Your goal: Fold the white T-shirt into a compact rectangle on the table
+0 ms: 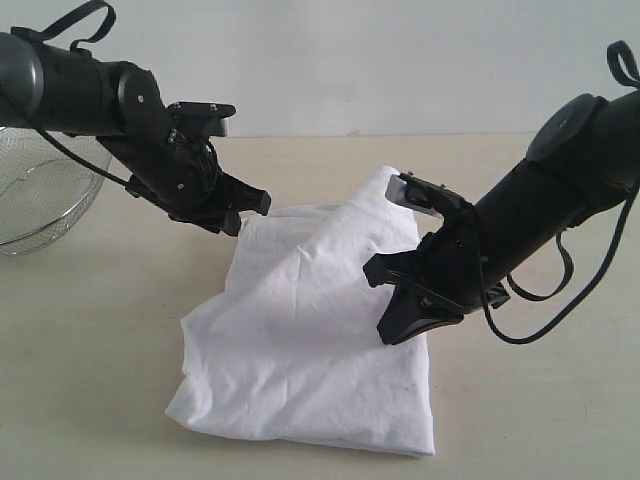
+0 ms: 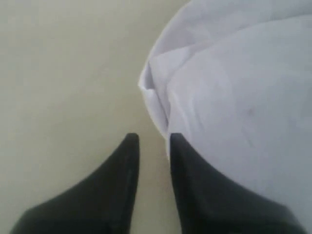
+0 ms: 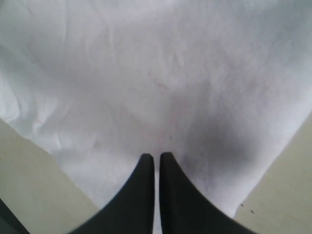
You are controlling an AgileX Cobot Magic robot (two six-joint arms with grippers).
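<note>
The round wire-mesh metal basket (image 1: 40, 200) is cut off by the exterior view's left edge. The black right arm (image 1: 560, 190) hides part of the rumpled white cotton T-shirt (image 1: 300, 340). The left wrist view shows the shirt blurred.

Round wire-mesh basket (image 1: 45, 195), metal, far left of frame, partly cut off by edge. Plain pale wall (image 1: 400, 60) across top.

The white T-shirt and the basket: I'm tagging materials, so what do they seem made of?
White T-shirt: soft matte cloth, probably cotton; it creases and drapes in folds. Basket: fine wire mesh, likely metal with a dull shine; its grid is see-through.
</note>
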